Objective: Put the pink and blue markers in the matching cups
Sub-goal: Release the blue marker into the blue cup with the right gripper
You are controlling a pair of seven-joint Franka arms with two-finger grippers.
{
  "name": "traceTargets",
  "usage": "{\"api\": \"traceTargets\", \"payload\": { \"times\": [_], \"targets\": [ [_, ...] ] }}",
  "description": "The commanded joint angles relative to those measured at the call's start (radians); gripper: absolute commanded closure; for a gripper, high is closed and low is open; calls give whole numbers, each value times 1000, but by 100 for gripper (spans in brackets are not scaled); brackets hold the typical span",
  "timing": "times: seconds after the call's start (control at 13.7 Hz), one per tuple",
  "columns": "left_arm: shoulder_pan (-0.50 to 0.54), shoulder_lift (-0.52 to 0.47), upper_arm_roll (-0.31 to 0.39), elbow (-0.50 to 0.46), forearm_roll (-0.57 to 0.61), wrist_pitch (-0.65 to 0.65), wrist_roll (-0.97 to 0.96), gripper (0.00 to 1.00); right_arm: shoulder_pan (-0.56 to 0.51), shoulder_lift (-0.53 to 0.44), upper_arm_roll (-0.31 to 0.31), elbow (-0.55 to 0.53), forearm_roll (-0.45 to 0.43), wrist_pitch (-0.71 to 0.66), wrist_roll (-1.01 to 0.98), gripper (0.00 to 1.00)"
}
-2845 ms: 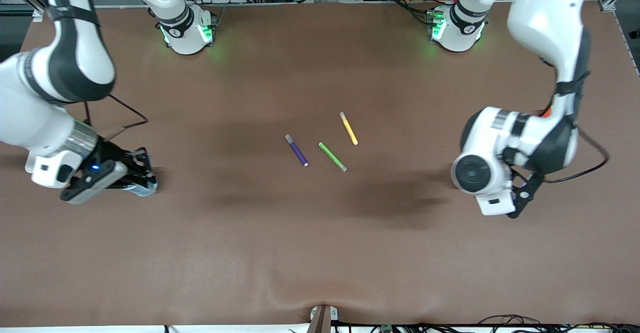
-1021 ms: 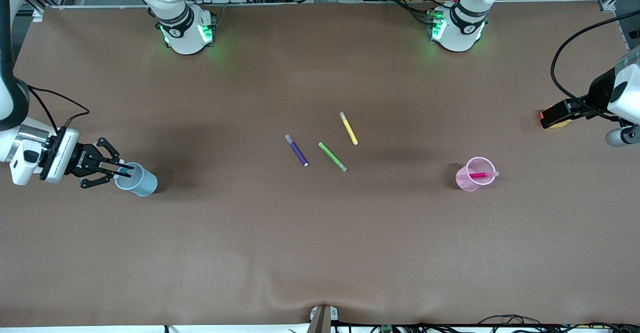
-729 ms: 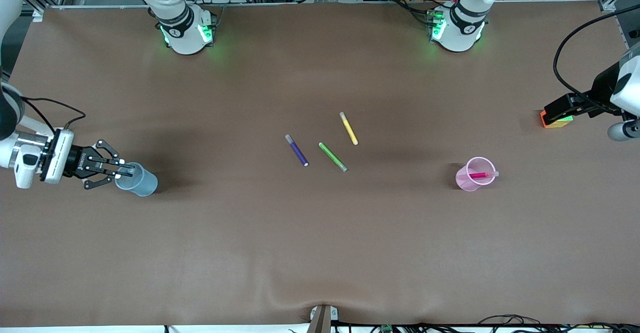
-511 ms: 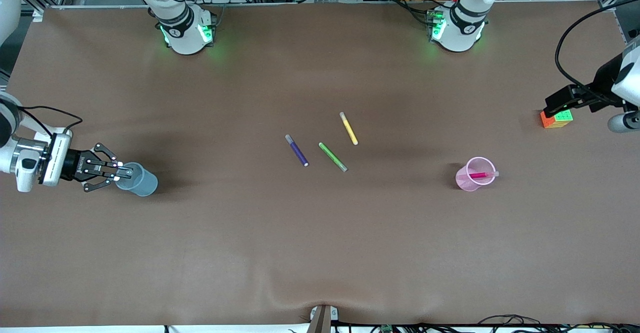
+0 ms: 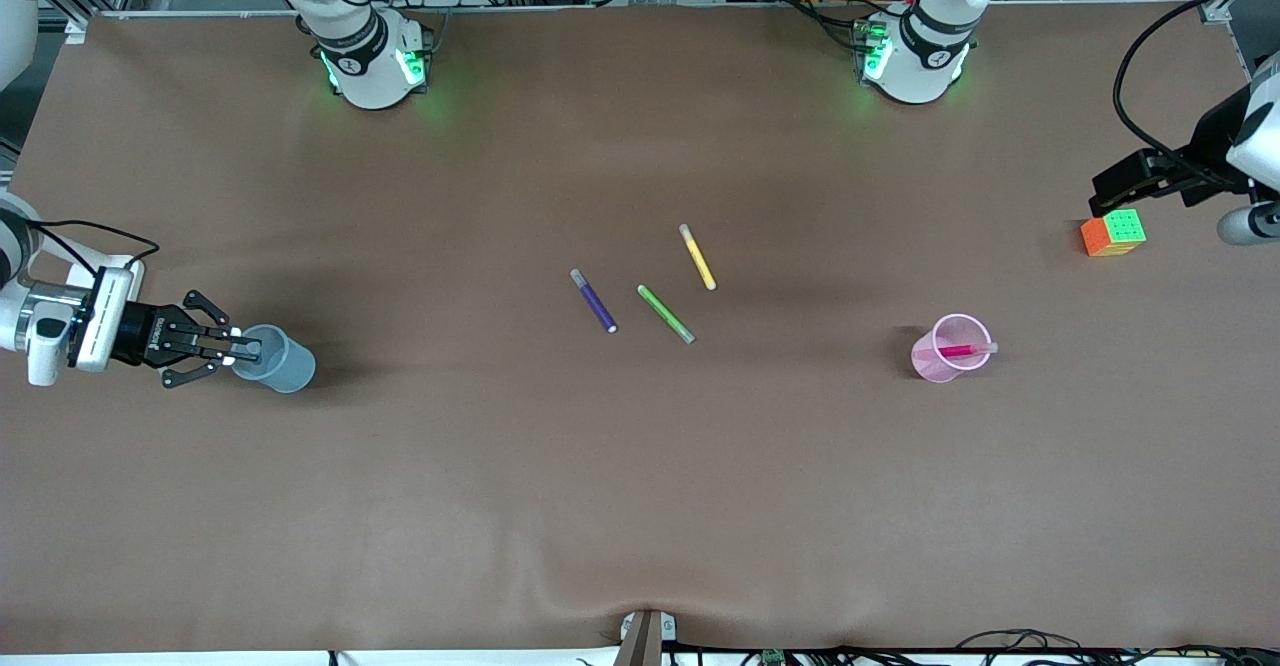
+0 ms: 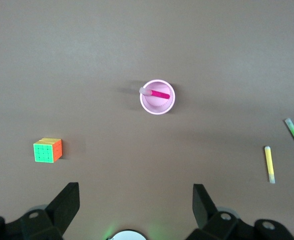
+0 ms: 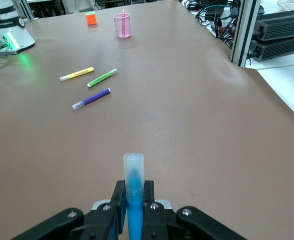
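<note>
Fingers [image 7: 147, 196] of the right gripper [image 5: 232, 348] are clamped on the slim bright-blue felt-tip marker [image 7: 133, 187], whose pale greyish cap points outward from the fingertips; in the front view the gripper slants downward above the rim of the small translucent light-blue plastic cup [image 5: 275, 358], at the right arm's end of the brown table [image 5: 640, 506]. The marker's tip already reaches over the cup's mouth.

To finish well, judging from this pose, the marker wants tipping cap-down over the middle of the cup's mouth before the grip is loosened, since a slanting release above the rim could knock the light cup or send the pen rolling.

At the left arm's end, the magenta-pink marker [image 6: 156, 93] already stands tilted in the small translucent pale-pink cup [image 6: 157, 106], grey cap resting on the rim. The left gripper [image 6: 137, 205], fingers spread wide and holding nothing, waits above the table near a multicoloured puzzle cube [image 5: 1112, 233].

Between the two cups, well apart from both, lie a dark purple marker [image 5: 593, 300], a green marker [image 5: 665, 313] and a yellow marker [image 5: 697, 257], none of them wanted.
</note>
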Motion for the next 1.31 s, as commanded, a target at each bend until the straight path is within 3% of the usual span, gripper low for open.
{"api": "traceTargets", "payload": {
  "times": [0.0,1.24],
  "targets": [
    [-148,-56,127,-36,-16,-23,8,0,-31,24,15,45,15,-20,-16,100],
    [-150,-40,133,-30,-22,-32,19,0,-31,42,12,56,-71,-7,-36,100]
  ]
}}
